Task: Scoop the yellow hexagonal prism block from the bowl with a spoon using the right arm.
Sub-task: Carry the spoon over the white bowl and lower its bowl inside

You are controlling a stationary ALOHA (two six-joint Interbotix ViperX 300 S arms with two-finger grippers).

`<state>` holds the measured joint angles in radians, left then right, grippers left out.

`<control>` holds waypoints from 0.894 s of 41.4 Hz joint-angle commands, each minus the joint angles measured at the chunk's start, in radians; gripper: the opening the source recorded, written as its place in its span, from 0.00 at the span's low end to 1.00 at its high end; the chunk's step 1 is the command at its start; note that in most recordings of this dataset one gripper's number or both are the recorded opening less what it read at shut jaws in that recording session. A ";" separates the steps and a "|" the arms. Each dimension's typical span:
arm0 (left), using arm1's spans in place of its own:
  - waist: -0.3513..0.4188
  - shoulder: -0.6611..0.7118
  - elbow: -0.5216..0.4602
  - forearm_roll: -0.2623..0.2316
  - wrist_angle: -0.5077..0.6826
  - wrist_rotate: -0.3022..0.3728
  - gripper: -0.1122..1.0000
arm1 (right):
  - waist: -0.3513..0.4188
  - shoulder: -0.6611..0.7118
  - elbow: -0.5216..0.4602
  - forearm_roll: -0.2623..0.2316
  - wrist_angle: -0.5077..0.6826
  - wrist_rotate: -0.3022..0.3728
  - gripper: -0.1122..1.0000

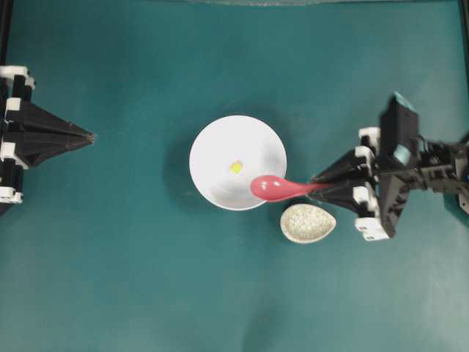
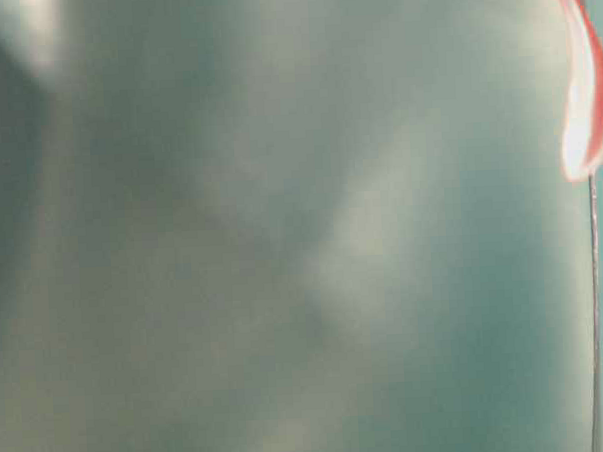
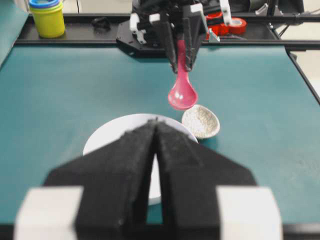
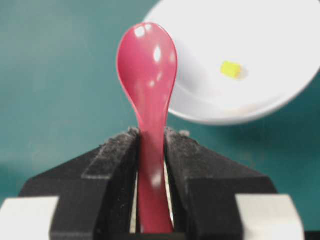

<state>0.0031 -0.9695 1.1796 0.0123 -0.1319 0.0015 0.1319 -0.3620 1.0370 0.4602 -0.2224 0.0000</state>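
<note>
The white bowl (image 1: 220,147) stands mid-table with the tiny yellow hexagonal prism block (image 1: 236,167) lying inside it, near the centre. My right gripper (image 1: 316,183) is shut on the handle of the pink-red spoon (image 1: 272,188), whose scoop hangs over the bowl's lower right rim, apart from the block. In the right wrist view the spoon (image 4: 149,75) rises between my fingers (image 4: 200,165), with the block (image 4: 230,69) and bowl (image 4: 270,30) to its right. My left gripper (image 1: 89,136) rests shut at the far left, holding nothing; its wrist view looks past it (image 3: 156,121) at the bowl (image 3: 112,131).
A small speckled beige oval dish (image 1: 308,223) lies just below the spoon, right of the bowl. A yellow cup (image 3: 48,17) and red tape rolls (image 3: 235,24) sit beyond the table's far edge. The table-level view is a blur with the spoon (image 2: 586,93) at its right edge.
</note>
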 commanded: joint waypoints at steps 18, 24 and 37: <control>0.002 0.009 -0.023 0.002 0.025 -0.008 0.11 | -0.213 -0.002 -0.275 -0.021 0.535 -0.011 0.31; 0.002 0.009 -0.023 0.003 0.025 -0.008 0.11 | -0.265 0.020 -0.331 -0.020 0.655 -0.008 0.31; 0.002 0.009 -0.023 0.003 0.025 -0.008 0.11 | -0.304 0.130 -0.480 -0.052 0.885 -0.005 0.31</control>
<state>0.0031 -0.9695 1.1796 0.0123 -0.1028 -0.0046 -0.1672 -0.2454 0.6136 0.4172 0.6197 -0.0061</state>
